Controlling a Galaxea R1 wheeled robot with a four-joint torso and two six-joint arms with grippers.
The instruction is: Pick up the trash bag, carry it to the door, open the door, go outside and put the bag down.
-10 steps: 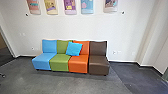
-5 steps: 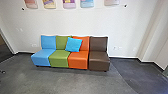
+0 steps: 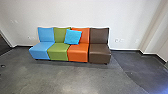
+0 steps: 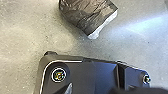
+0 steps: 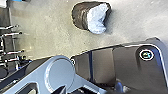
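Note:
In the left wrist view, a dark, wrinkled trash bag (image 4: 86, 13) with a whitish part along one side rests on the grey floor, a short way off the robot's base plate. The right wrist view has the same bag (image 5: 81, 16), its pale part bunched at one side, with bare floor between it and the base. Nothing is seen touching the bag. How my two grippers stand cannot be made out.
Ahead in the head view, a row of blue, green, orange and brown seats (image 3: 80, 53) with a blue cushion (image 3: 73, 37) stands against a white wall (image 3: 75, 12). In the right wrist view, metal legs (image 5: 12, 34) stand off to one side.
The head camera's view has tilted downward: the wall posters have left the picture and more floor shows in front of the seats. The seats and cushion keep their places together.

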